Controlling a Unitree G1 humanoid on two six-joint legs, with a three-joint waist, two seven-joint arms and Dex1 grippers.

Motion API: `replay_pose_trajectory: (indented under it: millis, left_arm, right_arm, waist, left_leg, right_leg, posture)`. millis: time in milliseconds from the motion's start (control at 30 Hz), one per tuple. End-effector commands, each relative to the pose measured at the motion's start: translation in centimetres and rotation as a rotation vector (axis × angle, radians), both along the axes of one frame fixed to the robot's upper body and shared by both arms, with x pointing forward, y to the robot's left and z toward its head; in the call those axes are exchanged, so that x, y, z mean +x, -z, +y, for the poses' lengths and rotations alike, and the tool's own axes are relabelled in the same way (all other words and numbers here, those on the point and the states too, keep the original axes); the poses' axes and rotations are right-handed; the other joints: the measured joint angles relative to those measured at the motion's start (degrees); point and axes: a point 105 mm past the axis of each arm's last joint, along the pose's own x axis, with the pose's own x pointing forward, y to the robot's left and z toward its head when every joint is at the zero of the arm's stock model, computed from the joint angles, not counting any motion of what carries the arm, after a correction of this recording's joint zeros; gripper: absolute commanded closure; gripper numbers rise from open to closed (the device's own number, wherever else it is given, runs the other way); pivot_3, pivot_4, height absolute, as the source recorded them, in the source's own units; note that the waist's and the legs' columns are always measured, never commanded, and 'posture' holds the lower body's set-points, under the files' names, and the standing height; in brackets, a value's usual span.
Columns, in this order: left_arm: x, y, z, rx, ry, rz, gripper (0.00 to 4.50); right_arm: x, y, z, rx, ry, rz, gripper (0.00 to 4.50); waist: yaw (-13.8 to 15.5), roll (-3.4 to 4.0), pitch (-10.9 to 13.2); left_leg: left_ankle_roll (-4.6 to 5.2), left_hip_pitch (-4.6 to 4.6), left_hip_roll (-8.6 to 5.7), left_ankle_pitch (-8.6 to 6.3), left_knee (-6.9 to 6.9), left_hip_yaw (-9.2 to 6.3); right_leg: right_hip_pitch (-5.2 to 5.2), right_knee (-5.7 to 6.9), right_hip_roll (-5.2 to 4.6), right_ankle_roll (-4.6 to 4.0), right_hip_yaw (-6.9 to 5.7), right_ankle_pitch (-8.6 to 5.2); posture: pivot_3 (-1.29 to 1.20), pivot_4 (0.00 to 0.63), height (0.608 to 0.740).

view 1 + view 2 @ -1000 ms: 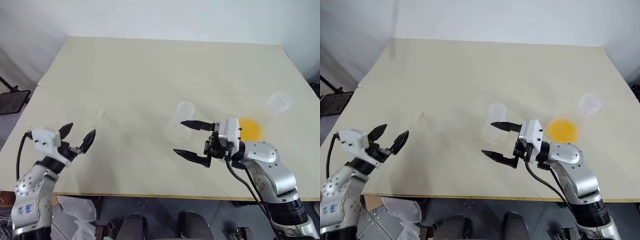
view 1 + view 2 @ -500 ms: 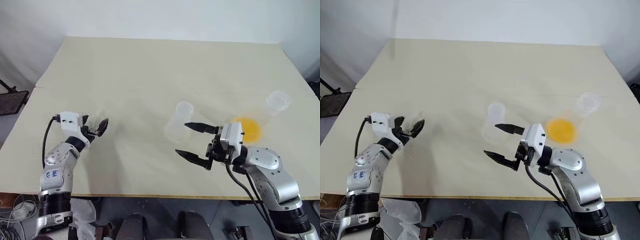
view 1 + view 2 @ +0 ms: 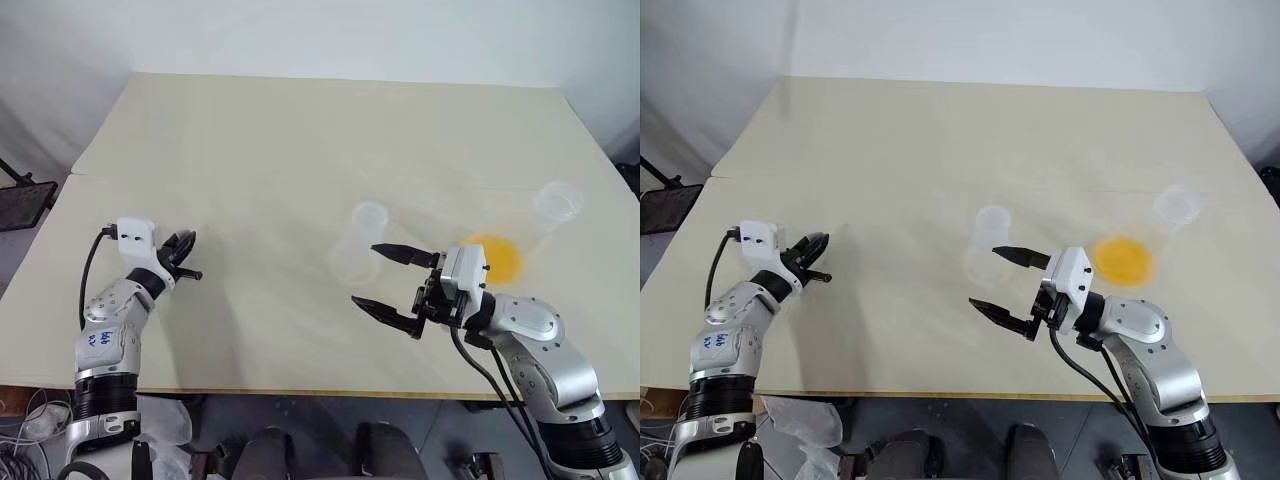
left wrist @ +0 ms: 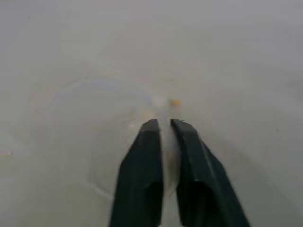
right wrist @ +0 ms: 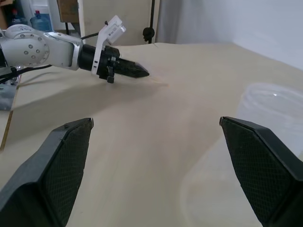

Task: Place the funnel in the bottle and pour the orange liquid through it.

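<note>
My left tool (image 3: pixel 186 262) has pinched shut, apparently on the faint clear plastic funnel (image 4: pixel 102 137)'s rim. My right tool (image 3: pixel 385 290) gapes empty beside the clear tapering bottle (image 3: pixel 358 243). Seating the funnel and pouring the bright orange liquid (image 3: pixel 497 257) remain undone.

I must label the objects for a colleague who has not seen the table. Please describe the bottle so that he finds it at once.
Start from the pale table and go to its middle, just beyond the open right gripper. The bottle stands there: clear, wide at the base, narrowing to a round mouth. Unlike the container with the orange liquid to its right, it is empty.
</note>
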Motion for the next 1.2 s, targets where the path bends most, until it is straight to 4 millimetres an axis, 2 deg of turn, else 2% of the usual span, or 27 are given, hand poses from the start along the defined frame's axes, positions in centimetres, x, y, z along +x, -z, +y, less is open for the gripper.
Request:
replay_pose_trajectory:
  millis: [33, 167, 267, 333, 400, 500, 600, 700, 900, 1033, 1200]
  left_arm:
    - [0.0, -2.1, 0.0, -0.016, 0.035, -0.091, 4.47]
    - [-0.2, -6.1, -1.7, 0.034, 0.208, -0.231, 4.47]
    - [-0.5, -9.5, -4.4, 0.195, 0.424, -0.297, 4.47]
    - [-1.0, -12.3, -7.5, 0.291, 0.644, -0.346, 4.47]
    - [-1.3, -14.2, -9.7, 0.367, 0.803, -0.360, 4.47]
    - [-1.5, -15.7, -12.2, 0.505, 1.013, -0.314, 4.47]
    - [-1.5, -16.0, -13.5, 0.603, 1.123, -0.271, 4.47]
    - [-1.2, -16.5, -16.5, 0.721, 1.234, -0.271, 4.47]
    - [-1.7, -16.3, -20.3, 0.773, 1.401, -0.267, 4.47]
    - [-1.6, -15.7, -21.1, 0.821, 1.437, -0.244, 4.47]
    - [-0.6, -14.7, -21.6, 0.925, 1.407, -0.231, 4.47]
  right_arm:
    - [-0.7, -1.4, -0.3, 0.015, 0.003, -0.075, 0.00]
    - [-0.9, -2.7, -1.6, 0.114, 0.080, -0.087, 0.00]
    - [-1.2, -3.3, -2.8, 0.175, 0.155, -0.084, 0.00]
    - [-1.4, -3.1, -3.6, 0.176, 0.219, -0.091, 0.00]
    - [-1.6, -3.1, -4.4, 0.180, 0.273, -0.102, 0.00]
    - [-1.8, -3.2, -5.5, 0.204, 0.355, -0.112, 0.00]
    - [-2.1, -2.7, -5.9, 0.201, 0.386, -0.103, 0.00]
    - [-2.5, -1.8, -5.7, 0.195, 0.407, -0.087, 0.00]
    - [-2.7, -1.5, -5.0, 0.222, 0.441, -0.096, 0.00]
    - [-2.7, -1.4, -4.8, 0.230, 0.454, -0.100, 0.00]
    - [-2.7, -1.5, -4.6, 0.233, 0.475, -0.114, 0.00]
  waist:
    - [0.1, 0.00, 0.0]
    - [0.2, -0.02, 0.0]
    - [0.2, -0.02, 0.0]
    - [0.4, -0.02, 0.0]
    - [0.5, -0.04, 0.0]
    - [0.4, -0.03, 0.0]
    - [-0.2, -0.02, 0.0]
    - [0.0, -0.02, 0.0]
    - [0.1, -0.02, 0.0]
    - [0.0, -0.02, 0.0]
    - [0.1, -0.02, 0.0]
  left_leg:
    - [0.00, 0.00, 0.00, 0.00, 0.01, -0.01]
    - [0.00, -0.10, -0.02, 0.00, 0.02, -0.01]
    - [-0.01, -0.13, -0.02, 0.00, 0.03, 0.03]
    - [-0.01, -0.11, -0.04, 0.00, 0.03, 0.16]
    - [-0.01, -0.15, -0.06, 0.00, 0.04, 0.21]
    - [-0.01, -0.13, -0.08, 0.00, 0.02, 0.40]
    - [-0.01, -0.03, -0.05, 0.00, -0.10, 0.54]
    - [-0.01, 0.00, 0.04, 0.01, -0.13, 0.75]
    - [0.00, -0.09, 0.01, 0.00, -0.03, 0.71]
    - [0.01, -0.09, 0.02, 0.00, -0.05, 0.71]
    - [0.01, -0.09, 0.02, 0.00, -0.03, 0.70]
  right_leg:
    - [0.01, 0.00, 0.00, 0.00, 0.00, 0.00]
    - [0.00, 0.00, -0.01, 0.00, -0.11, 0.00]
    - [0.01, 0.01, 0.01, 0.00, -0.17, 0.00]
    - [0.02, 0.02, 0.00, 0.00, -0.16, 0.00]
    - [0.03, 0.02, 0.02, 0.00, -0.20, 0.00]
    - [-0.01, 0.00, 0.01, 0.00, -0.16, 0.00]
    - [-0.05, 0.00, 0.03, 0.00, -0.14, 0.00]
    - [-0.14, 0.00, 0.06, 0.00, -0.13, 0.00]
    - [-0.15, -0.02, 0.03, 0.00, -0.09, 0.00]
    - [-0.17, -0.02, 0.03, 0.00, -0.11, 0.00]
    - [-0.16, -0.01, 0.03, 0.00, -0.10, 0.00]
  posture:
    - [0.00, 0.150, 0.740]
    - [0.00, 0.150, 0.740]
    - [0.00, 0.150, 0.740]
    - [0.00, 0.150, 0.740]
    - [0.00, 0.150, 0.740]
    - [0.00, 0.150, 0.740]
    - [0.00, 0.150, 0.740]
    - [0.00, 0.150, 0.740]
    - [0.00, 0.150, 0.740]
    - [0.00, 0.150, 0.740]
    - [0.00, 0.150, 0.740]
